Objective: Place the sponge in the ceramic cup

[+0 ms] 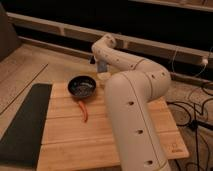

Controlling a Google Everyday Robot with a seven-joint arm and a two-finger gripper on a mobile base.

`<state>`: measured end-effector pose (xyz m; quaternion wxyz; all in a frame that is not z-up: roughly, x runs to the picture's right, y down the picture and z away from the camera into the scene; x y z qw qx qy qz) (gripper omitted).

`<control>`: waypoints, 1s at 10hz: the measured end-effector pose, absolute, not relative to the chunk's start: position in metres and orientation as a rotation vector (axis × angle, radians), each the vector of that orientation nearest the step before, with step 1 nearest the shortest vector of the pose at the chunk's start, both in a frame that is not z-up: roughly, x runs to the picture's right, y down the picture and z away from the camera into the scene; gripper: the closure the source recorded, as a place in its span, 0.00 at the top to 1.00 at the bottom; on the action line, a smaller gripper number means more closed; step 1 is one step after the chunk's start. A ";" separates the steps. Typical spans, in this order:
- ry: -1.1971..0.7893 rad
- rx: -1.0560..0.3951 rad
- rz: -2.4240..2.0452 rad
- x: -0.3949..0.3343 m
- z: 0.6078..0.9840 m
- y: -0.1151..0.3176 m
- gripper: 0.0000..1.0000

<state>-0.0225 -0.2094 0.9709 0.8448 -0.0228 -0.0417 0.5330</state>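
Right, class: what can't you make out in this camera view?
The pincer, over the ceramic cup: largely hidden by the arm's wrist, camera view.
The sponge: not identifiable; blurred behind that wrist.
Inside the ceramic cup: too small to see.
The table's right side: covered by the arm.

Cream-white arm (131, 100), thick rounded segments dotted with small dark holes; greyish gripper (101, 65) at the far edge of the desk (65, 135).
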 end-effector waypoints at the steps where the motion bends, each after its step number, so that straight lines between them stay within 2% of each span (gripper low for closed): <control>1: -0.088 -0.057 1.125 -0.025 0.972 -0.206 0.00; 10: -0.042 -0.069 1.110 -0.017 0.977 -0.193 0.00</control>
